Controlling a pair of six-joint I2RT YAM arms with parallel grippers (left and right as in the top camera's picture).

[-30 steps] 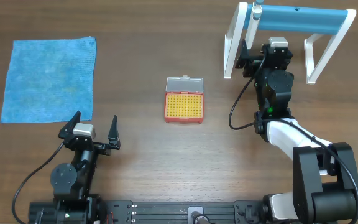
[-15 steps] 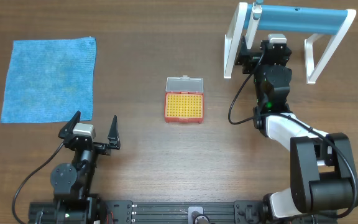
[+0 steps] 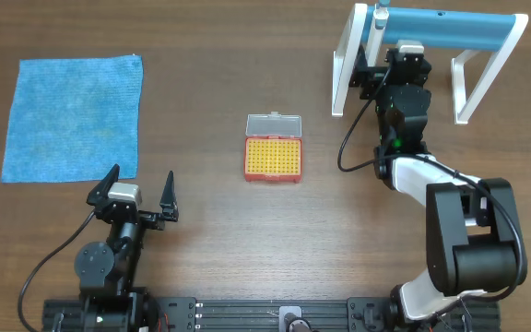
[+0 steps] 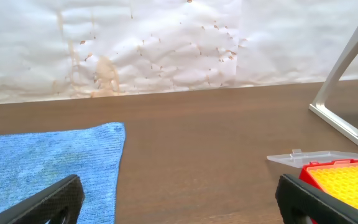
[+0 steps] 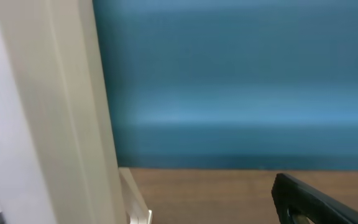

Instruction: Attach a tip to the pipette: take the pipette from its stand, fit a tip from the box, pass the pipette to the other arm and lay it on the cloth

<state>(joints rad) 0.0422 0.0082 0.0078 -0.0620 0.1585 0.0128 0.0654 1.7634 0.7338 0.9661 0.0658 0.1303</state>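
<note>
I am on the first step, fetching the pipette (image 3: 381, 13), which seems to hang at the far left end of the stand (image 3: 450, 30). My right hand (image 3: 387, 66) sits close under its blue bar, and the fingers are apart. My left hand (image 3: 139, 187) waits near the cloth (image 3: 72, 118), fingers spread and empty. Next, I judge, the right hand must line up on the pipette and clamp it before lifting.

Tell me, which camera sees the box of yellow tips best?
The top view: it shows the whole tip box from above, lid open. The left wrist view catches one corner from the side. The right wrist view faces the blue bar of the stand.
</note>
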